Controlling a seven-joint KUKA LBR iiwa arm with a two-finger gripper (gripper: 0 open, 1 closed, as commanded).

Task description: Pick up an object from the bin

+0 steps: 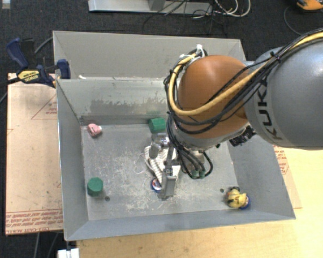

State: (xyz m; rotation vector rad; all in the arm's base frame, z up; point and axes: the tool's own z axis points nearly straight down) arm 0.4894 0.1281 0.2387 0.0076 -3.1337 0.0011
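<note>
At the near right corner of the grey bin point(70, 160), a yellow toy point(237, 198) with a little blue on it was seen lying on the floor, well apart from everything else. Towards the near left, a green cylinder point(95, 185) was seen standing alone close to the left wall.

Between these two, at the middle of the floor, the gripper point(166, 190) was found lowered to the bin's bottom, pointing towards the near wall. Whether it was spread or closed could not be told, and nothing could be seen clamped in it. A small red and blue thing point(156, 184) was seen just beside its tip, on the left, possibly touching it. Just behind that, a white and grey striped thing point(153, 163) lay crumpled against the gripper's left side.

Above the gripper, black cables point(196, 168) were seen hanging under an orange cover point(212, 90), which was looped by yellow and black cables and joined to the grey arm point(296, 90) reaching in from the right.

Farther back, a green block point(157, 124) was seen at the foot of the far wall, just beside the orange cover. A pink thing point(94, 129) was seen at the far left corner of the floor.
</note>
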